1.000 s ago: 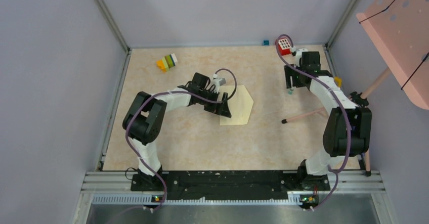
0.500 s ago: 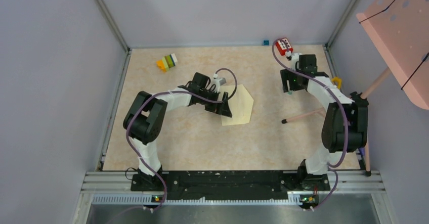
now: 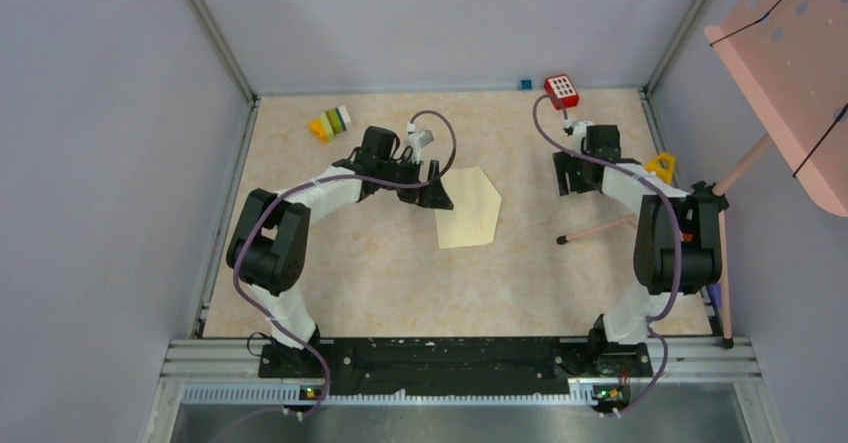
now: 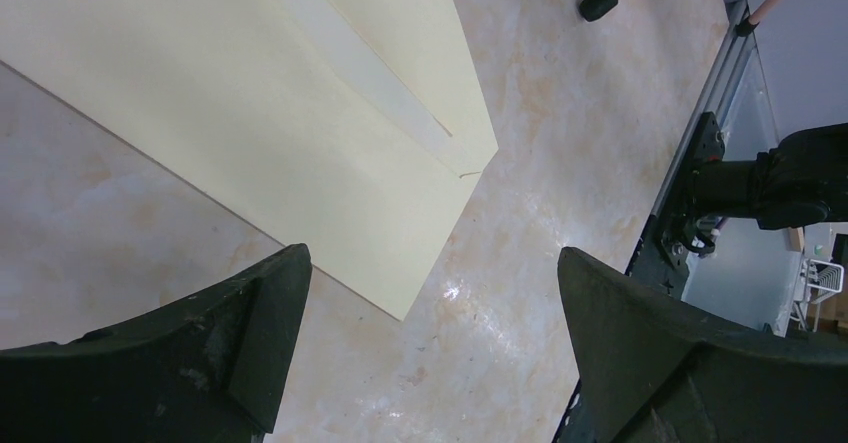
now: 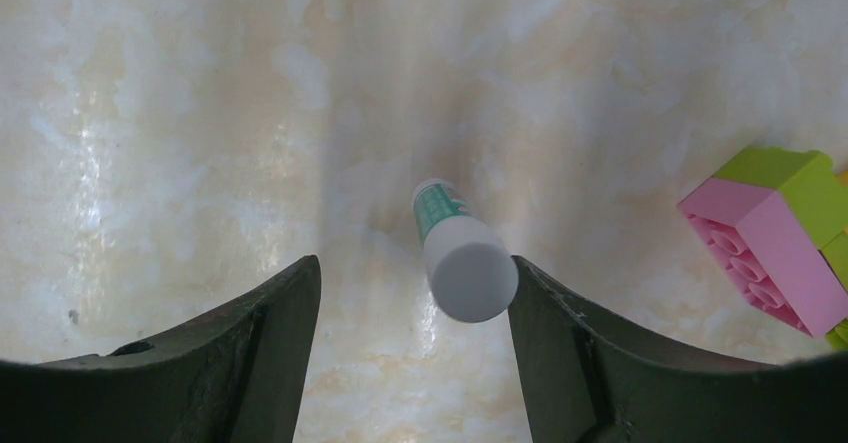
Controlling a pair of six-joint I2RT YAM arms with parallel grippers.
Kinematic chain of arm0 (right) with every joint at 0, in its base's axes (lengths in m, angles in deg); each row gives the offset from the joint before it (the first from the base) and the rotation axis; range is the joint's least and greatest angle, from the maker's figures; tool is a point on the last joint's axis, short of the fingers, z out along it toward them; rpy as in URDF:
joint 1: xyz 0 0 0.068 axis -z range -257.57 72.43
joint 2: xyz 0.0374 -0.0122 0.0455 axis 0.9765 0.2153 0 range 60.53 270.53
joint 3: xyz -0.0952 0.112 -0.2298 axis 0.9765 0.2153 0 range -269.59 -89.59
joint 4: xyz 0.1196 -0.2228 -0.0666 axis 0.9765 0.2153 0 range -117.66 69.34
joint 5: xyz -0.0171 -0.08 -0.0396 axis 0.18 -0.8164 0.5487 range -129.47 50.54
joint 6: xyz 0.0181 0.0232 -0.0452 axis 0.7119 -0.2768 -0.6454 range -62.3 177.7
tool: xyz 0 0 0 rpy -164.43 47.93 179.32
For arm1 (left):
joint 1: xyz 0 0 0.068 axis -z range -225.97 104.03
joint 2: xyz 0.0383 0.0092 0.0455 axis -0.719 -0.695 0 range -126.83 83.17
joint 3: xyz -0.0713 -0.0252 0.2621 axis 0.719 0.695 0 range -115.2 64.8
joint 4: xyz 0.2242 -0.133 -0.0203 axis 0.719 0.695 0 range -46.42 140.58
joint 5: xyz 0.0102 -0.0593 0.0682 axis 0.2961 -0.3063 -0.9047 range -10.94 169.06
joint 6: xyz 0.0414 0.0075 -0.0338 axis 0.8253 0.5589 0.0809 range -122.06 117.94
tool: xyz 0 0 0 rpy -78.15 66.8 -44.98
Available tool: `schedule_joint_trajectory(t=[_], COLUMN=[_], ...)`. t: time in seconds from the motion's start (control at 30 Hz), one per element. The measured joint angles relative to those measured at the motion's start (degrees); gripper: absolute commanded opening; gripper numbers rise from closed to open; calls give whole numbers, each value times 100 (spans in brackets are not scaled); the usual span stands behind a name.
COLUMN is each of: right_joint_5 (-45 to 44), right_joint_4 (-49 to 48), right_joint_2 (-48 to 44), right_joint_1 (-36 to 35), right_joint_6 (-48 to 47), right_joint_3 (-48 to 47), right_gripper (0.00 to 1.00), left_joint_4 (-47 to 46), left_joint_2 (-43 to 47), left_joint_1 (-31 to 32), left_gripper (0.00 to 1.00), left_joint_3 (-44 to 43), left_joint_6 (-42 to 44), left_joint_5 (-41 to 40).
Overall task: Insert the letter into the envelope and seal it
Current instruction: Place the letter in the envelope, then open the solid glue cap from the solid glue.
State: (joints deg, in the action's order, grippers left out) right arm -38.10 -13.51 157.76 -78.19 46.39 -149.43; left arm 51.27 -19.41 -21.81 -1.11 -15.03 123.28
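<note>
The glossy tabletop [image 3: 380, 263], marbled beige and cream, sits between plain lavender-grey walls [image 3: 120, 163]. The smooth, pale cream paper envelope [image 3: 472, 211] lies flat mid-table with its pointed end to the right, and at its left edge hovers the left gripper [image 3: 432, 188], its matte black wedge fingers spread wide and empty. The right gripper [image 5: 412, 263] stands partly spread on either side of an upright, white-capped cylindrical glue stick [image 5: 462, 263], not clamping it.

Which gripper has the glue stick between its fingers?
The right gripper: the white-capped green glue stick stands between its open fingers. The left gripper, also open, has only a corner of the envelope and table below it.
</note>
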Motion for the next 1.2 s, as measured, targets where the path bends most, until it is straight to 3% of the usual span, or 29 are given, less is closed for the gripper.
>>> schedule_joint_trajectory(t=[0.8,1.2], right_joint_5=[258,122], right_joint_4=[-2057,-2343], right_joint_2=[-4,-24], right_joint_1=[232,232], right_joint_6=[247,409], right_joint_3=[1182,1187], right_gripper=[56,56], left_joint_4=[-133,-192], left_joint_2=[11,11], left_joint_1=[-90,-105], left_gripper=[98,98], left_joint_3=[0,0], left_joint_6=[-72,-131], left_joint_5=[190,247])
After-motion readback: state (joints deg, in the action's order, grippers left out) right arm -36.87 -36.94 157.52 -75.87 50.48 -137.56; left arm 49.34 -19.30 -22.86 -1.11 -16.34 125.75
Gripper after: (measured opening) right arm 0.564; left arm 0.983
